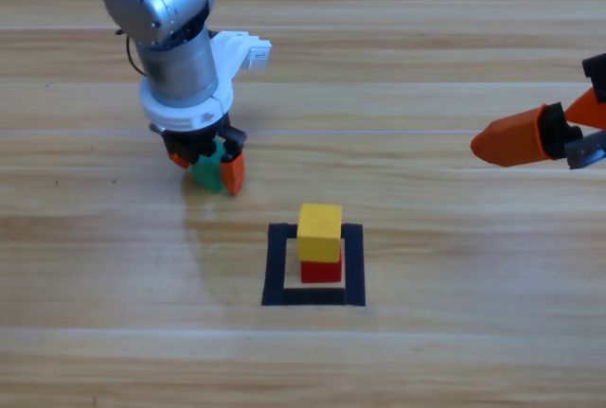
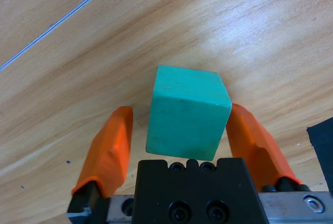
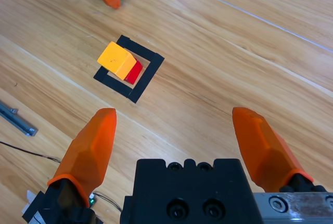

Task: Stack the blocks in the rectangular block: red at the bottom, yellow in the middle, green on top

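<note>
The left hand (image 1: 208,164) stands over the counter (image 1: 426,67) with the green cube (image 2: 186,114) between its two orange jaws. In the left wrist view one jaw touches the side of the cube, while on the other side a thin gap shows, so I would call the jaws closing around it and not yet pinching it firmly. The cube also sits a little turned between them. From this hand, the black tape frame (image 1: 313,296) lies near, to the side and closer to the front of the counter. Inside the frame the red cube (image 1: 321,270) is at the bottom and the yellow cube (image 1: 320,233) rests on top of it, a bit shifted and turned against the red one.

The step in hand, as I judge it, is to take the green cube. It will go well if the jaws close fully and squarely on two opposite faces before any lift, because a turned cube can slip or land crooked. Then it should rise higher than the yellow cube, come over it, and go down slowly and centred.

The path from the hand to the stack is free wood. The right hand (image 1: 516,139) waits well apart at the far side, its jaws spread wide and holding nothing, so it does not block the way.
</note>
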